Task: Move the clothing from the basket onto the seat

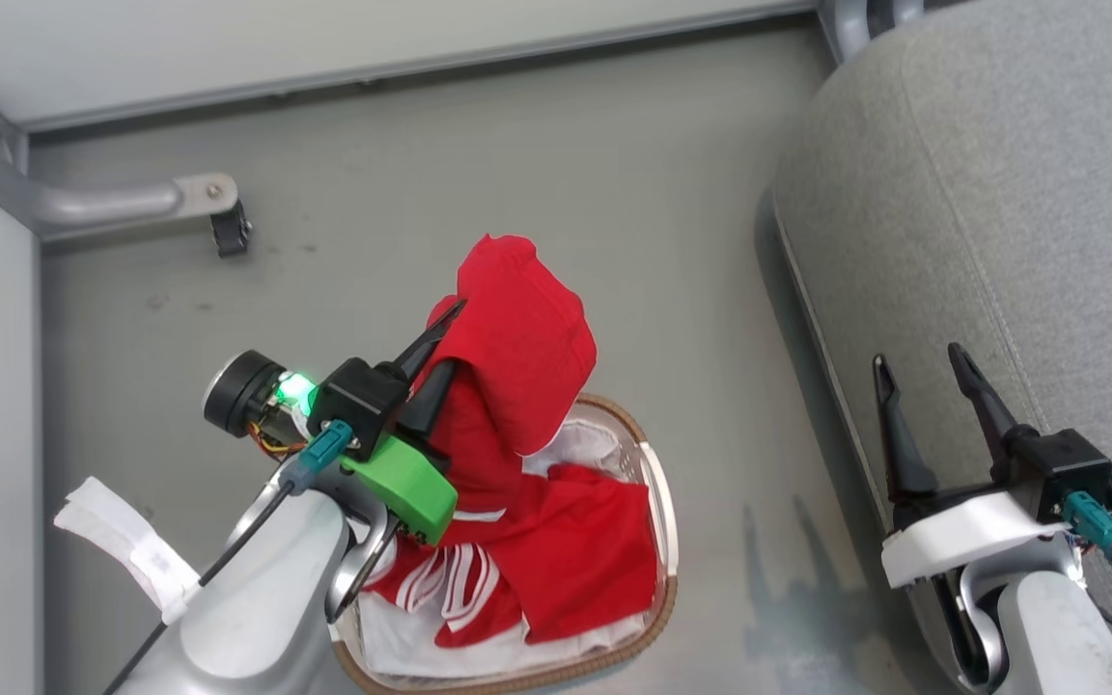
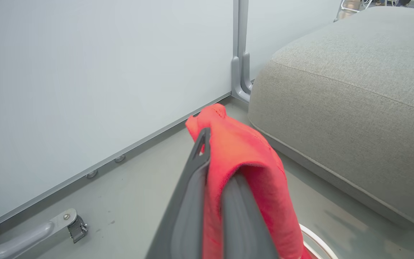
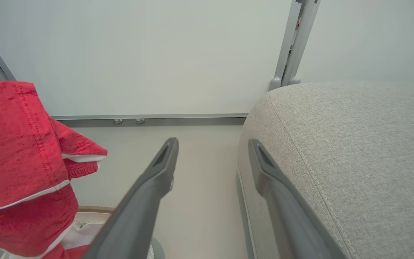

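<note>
Item: clothing (image 1: 517, 338), red with white trim; one piece lifted clear of the basket (image 1: 667, 521), bunched and draped over the left gripper (image 1: 455, 333), its lower end trailing down at 6 o'clock into the basket; the rest of the red fabric, white stripes showing, lies heaped inside on the white liner (image 1: 595, 444).

Holder: left gripper clenched on the clothing, one dark finger bare along the 9 o'clock side of the fabric, the other wrapped under it; in the left wrist view the clothing (image 2: 250, 151) folds over the left gripper (image 2: 217, 154) from 12 o'clock down past 5 o'clock.

Container: basket, oval, brown woven rim, standing on the floor (image 1: 421, 193) at 6 o'clock of the head view; in the right wrist view its rim (image 3: 95, 209) shows below the hanging clothing (image 3: 13, 136) at 8 o'clock.

Destination: seat (image 1: 1000, 193), grey upholstery with stitched seams, at 3 o'clock of the basket and apart from it, a strip of floor between; no clothing lies on its visible part; the left wrist view has the seat (image 2: 354, 90) at 2 o'clock.

Other arm: right gripper (image 1: 918, 357) released, fingers spread and empty, at 4 o'clock of the head view over the seat's near edge; in its own view the right gripper (image 3: 213, 144) straddles the edge of the seat (image 3: 354, 144).

Surroundings: pale wall panel (image 1: 324, 39) at 12 o'clock; metal caster bracket (image 1: 213, 208) at 10 o'clock.
</note>
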Tool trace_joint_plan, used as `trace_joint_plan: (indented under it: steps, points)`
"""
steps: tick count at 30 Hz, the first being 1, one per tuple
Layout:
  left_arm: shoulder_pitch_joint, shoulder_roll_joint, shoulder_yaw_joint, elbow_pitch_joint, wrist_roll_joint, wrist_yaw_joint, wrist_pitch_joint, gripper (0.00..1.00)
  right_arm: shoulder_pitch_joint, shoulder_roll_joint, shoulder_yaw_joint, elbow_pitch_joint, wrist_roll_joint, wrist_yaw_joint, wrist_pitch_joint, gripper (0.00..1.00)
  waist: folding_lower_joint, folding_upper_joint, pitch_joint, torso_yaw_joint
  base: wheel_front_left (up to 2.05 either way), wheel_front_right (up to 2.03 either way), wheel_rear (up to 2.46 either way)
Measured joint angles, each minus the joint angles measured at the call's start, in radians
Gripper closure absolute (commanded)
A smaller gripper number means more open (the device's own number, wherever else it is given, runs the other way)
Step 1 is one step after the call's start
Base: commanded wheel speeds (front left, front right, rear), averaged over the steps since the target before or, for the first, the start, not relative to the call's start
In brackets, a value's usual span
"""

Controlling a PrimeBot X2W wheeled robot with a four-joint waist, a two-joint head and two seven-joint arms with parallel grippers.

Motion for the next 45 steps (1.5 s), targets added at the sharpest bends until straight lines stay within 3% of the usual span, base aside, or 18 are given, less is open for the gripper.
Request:
trace_joint_plan:
  steps: [20, 33, 45]
  points:
    - [-0.232, 0.077, -0.057, -0.125, -0.084, -0.004, 0.071, 1.00, 0.094, 0.000, 0.119, 0.029, -0.004, 0.000, 0.000, 0.00, 0.0000, 0.0000, -0.285, 0.042, 0.00, 0.00, 0.00]
    - [-0.371, 0.100, -0.088, -0.150, -0.140, -0.004, 0.104, 1.00, 0.060, 0.000, 0.265, 0.012, 0.024, 0.000, 0.000, 0.00, 0.0000, 0.0000, -0.325, 0.043, 0.00, 0.00, 0.00]
    - [-0.450, 0.057, -0.107, -0.138, -0.147, -0.004, 0.110, 1.00, -0.023, 0.000, 0.430, 0.047, 0.051, 0.000, 0.000, 0.00, 0.0000, 0.0000, -0.329, 0.057, 0.00, 0.00, 0.00]
